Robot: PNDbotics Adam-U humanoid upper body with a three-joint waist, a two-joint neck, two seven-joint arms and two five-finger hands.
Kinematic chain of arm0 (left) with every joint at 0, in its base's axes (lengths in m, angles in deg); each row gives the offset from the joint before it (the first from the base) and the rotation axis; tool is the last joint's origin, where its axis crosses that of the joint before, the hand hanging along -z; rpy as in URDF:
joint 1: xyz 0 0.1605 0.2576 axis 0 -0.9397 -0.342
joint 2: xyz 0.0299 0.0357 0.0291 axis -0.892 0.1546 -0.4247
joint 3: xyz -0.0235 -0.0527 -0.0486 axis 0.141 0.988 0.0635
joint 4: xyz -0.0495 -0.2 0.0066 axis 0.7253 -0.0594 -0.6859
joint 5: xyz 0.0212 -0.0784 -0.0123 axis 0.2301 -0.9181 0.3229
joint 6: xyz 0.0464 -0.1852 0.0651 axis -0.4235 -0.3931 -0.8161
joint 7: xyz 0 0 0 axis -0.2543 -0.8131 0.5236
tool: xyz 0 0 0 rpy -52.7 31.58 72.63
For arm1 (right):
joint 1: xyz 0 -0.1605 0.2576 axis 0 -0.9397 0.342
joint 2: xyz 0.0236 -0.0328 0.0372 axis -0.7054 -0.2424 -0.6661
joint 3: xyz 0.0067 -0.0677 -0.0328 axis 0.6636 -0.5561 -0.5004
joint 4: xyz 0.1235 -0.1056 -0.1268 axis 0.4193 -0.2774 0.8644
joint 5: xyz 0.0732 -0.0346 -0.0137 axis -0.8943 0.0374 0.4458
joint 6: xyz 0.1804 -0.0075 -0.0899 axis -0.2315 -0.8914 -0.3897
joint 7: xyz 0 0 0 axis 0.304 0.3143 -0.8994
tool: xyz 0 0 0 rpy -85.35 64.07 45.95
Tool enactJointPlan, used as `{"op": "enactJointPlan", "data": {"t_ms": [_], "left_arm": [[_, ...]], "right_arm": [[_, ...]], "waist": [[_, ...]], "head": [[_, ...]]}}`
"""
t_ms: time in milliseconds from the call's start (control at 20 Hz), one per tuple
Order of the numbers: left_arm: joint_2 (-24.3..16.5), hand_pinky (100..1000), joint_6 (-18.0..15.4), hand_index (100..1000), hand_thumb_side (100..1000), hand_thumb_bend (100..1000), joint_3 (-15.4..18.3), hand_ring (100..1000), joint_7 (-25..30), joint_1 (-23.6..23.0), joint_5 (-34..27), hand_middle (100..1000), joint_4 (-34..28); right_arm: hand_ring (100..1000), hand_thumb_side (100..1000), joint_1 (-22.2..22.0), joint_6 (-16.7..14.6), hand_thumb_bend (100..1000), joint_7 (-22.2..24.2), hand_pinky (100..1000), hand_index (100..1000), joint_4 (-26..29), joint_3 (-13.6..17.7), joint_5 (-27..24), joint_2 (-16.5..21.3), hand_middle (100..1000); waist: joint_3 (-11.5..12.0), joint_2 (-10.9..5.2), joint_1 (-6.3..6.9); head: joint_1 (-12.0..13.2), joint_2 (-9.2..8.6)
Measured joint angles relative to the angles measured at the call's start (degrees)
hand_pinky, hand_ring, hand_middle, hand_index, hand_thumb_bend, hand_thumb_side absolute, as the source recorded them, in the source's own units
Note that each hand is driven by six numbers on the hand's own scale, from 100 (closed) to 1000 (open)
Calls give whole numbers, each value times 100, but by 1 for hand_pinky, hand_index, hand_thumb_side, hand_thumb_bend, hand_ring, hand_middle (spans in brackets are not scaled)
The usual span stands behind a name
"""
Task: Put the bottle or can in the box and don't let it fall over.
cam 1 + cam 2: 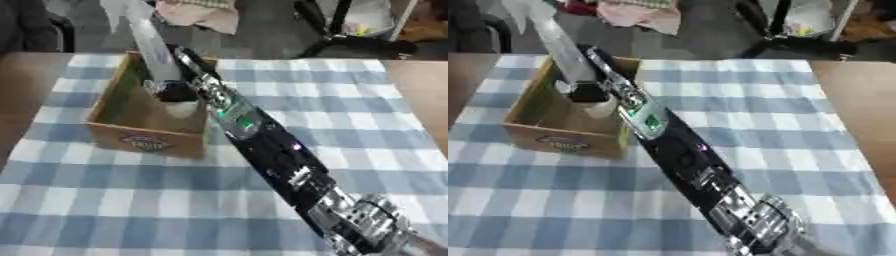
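Right hand (pixel 178 91) above wooden box (pixel 118 131), finger state unclear, around pale spray bottle

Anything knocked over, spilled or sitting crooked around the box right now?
Nothing stands out. The wooden box sits flat on the checked cloth, no spill visible. The right hand is above it, around a pale spray bottle; the bottle is tilted in the hand.
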Motion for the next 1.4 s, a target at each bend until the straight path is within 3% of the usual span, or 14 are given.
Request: {"op": "enactJointPlan", "data": {"t_ms": [400, 800, 1000, 1250, 1300, 1400], "left_arm": [[0, 850, 0, 953, 631, 407, 1, 953, 2, -51, 35, 937, 2], [-9, 850, 3, 953, 632, 407, 55, 953, -53, -241, 64, 937, 25], [-59, 850, 7, 952, 633, 407, 121, 954, -114, -345, 99, 937, 42], [-130, 849, 9, 951, 634, 408, 239, 954, -231, -435, 130, 938, 44], [-152, 849, 10, 951, 634, 408, 256, 954, -250, -452, 136, 938, 44], [-160, 849, 14, 950, 634, 408, 259, 954, -269, -510, 150, 939, 45]], "right_arm": [[849, 446, -124, -309, 458, 274, 963, 1000, 2, 153, 333, 52, 885], [833, 446, -370, -158, 424, 66, 958, 1000, 653, 307, -286, 620, 871], [813, 468, -911, -54, 405, -86, 952, 1000, 1263, 359, -681, 1008, 856], [800, 457, -1674, 71, 372, -355, 945, 1000, 2029, 617, -1162, 1187, 843], [800, 457, -1903, 89, 372, -363, 945, 1000, 2229, 682, -1266, 1210, 843], [795, 451, -2886, 120, 367, -336, 944, 1000, 2868, 843, -1519, 1231, 838]], "waist": [[-170, 0, 6], [-736, -130, 2], [-1109, -225, -38], [-1738, -227, -53], [-1824, -235, -62], [-1914, -296, -85]], "head": [[41, 2], [387, 130], [717, 210], [1341, 314], [1454, 348], [1626, 437]]}}
